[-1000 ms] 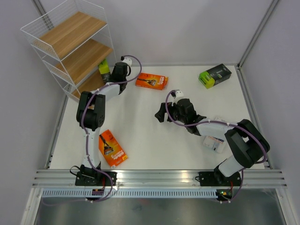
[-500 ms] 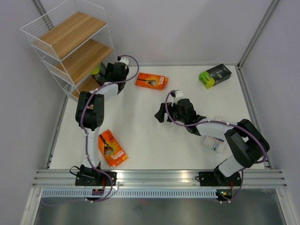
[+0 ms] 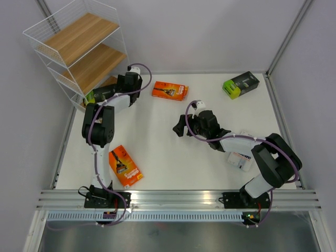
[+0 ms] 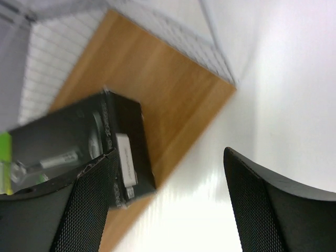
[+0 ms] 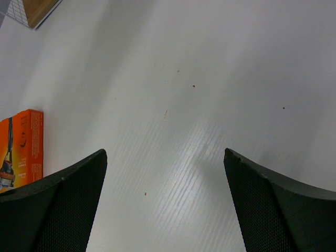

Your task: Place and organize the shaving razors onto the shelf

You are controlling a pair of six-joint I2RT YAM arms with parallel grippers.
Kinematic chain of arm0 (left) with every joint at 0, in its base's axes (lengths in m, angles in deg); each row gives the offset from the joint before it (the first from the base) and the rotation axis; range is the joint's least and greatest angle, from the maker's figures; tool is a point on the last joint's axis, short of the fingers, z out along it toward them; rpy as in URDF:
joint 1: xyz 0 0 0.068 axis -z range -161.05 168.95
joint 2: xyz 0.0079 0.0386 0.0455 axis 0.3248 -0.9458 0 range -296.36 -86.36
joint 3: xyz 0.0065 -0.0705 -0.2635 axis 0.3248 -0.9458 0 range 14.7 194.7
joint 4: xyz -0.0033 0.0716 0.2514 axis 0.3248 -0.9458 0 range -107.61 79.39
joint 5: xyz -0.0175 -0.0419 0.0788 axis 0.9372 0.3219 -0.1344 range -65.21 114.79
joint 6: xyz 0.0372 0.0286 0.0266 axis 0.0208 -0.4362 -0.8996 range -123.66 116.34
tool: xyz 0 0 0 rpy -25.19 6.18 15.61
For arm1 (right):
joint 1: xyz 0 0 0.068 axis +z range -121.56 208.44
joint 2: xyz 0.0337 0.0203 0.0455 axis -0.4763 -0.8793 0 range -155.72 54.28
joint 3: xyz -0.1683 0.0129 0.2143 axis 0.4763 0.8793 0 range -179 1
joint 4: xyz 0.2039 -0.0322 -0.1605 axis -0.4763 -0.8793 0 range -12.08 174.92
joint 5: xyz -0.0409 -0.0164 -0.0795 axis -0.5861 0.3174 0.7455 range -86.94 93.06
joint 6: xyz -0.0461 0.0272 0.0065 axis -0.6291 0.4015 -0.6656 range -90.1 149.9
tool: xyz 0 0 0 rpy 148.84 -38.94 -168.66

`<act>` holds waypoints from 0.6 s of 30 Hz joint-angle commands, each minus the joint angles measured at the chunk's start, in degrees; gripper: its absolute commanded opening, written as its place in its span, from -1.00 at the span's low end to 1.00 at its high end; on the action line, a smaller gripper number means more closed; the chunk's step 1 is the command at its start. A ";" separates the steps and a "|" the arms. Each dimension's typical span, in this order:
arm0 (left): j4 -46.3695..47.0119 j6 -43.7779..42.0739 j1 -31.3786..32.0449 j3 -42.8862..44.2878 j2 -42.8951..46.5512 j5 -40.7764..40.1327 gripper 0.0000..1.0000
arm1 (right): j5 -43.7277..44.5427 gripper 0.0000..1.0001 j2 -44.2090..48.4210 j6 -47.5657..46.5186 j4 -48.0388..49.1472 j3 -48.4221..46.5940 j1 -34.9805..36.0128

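The shelf (image 3: pixel 79 39) stands at the far left corner. A black razor pack with a lime-green end (image 3: pixel 97 95) lies on its bottom wooden board (image 4: pixel 157 89); in the left wrist view the pack (image 4: pixel 79 147) sits just beyond my left finger. My left gripper (image 3: pixel 116 89) (image 4: pixel 170 157) is open at the board's front edge. One orange pack (image 3: pixel 170 91) lies mid-table at the back, another (image 3: pixel 126 166) near the front left. A second black-and-green pack (image 3: pixel 241 84) lies at the back right. My right gripper (image 3: pixel 178 127) (image 5: pixel 164 155) is open and empty above bare table.
A white-and-blue pack (image 3: pixel 240 159) lies partly under the right arm. The right wrist view shows an orange pack (image 5: pixel 21 147) at its left edge and a corner of the shelf (image 5: pixel 37 10). Grey walls and a metal rail bound the table.
My left gripper carried the black-and-green pack leftward and down from the shelf's front into the bottom tier; the pack now lies on the board with the jaws apart. The right arm has not moved.
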 commanded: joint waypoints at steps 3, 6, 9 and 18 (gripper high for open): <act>-6.57 17.63 0.12 -6.65 11.29 5.22 0.68 | -1.34 0.96 -0.51 1.07 3.63 -0.27 0.15; -8.42 27.47 0.30 -10.78 16.83 9.69 0.66 | -2.05 0.96 -0.86 1.68 4.59 -0.10 0.15; -9.39 31.97 0.30 -13.51 20.09 7.36 0.67 | -3.54 0.96 -0.77 1.95 5.21 -0.09 0.15; -10.10 25.94 -0.14 -5.52 11.06 0.68 0.64 | -3.02 0.96 1.51 0.98 4.51 1.14 0.15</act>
